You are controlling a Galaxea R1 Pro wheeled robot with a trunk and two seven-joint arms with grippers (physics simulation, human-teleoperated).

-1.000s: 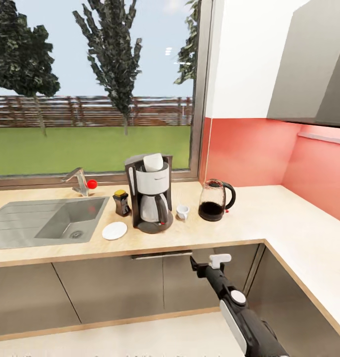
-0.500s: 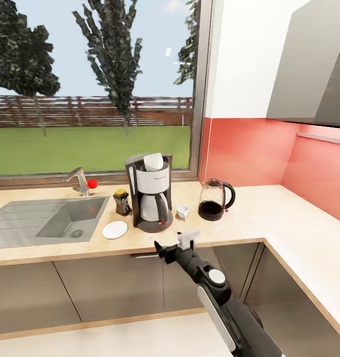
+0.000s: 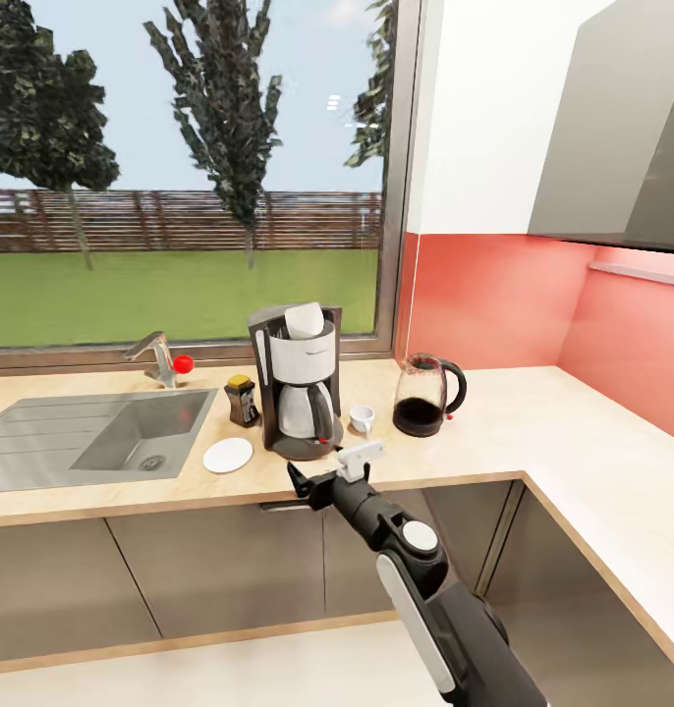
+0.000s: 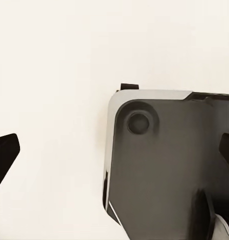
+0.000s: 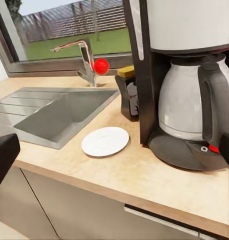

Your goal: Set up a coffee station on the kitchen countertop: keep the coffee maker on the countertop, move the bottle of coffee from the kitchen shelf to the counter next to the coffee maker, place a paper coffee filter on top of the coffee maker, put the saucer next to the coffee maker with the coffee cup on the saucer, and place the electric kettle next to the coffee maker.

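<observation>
Five task pieces grouped on pale wood-grain countertop (image 3: pixel 533 432) below window: boxy black-and-white coffee maker (image 3: pixel 296 383) at centre with glossy rounded carafe and white paper filter (image 3: pixel 304 319) perched on top; small dark bottle of coffee (image 3: pixel 242 400) with yellow cap touching or just beside its sink side; flat round white saucer (image 3: pixel 227 456) near front edge, bare; little white coffee cup (image 3: pixel 362 419) standing apart on other side of machine, not on saucer; rounded glass electric kettle (image 3: pixel 423 396) with dark base and black loop handle farther along toward salmon backsplash. Brushed-steel sink (image 3: pixel 91 437) and angular tap with red knob off to window side. Right gripper (image 3: pixel 327 474) reaching over counter's front edge before coffee maker, fingers spread apart, nothing between them; moved leftward and nearer machine than half a second ago. Left gripper (image 4: pixel 114 155) against blank pale surface, dark fingertips wide apart, empty. Objects on counter unchanged in position.
</observation>
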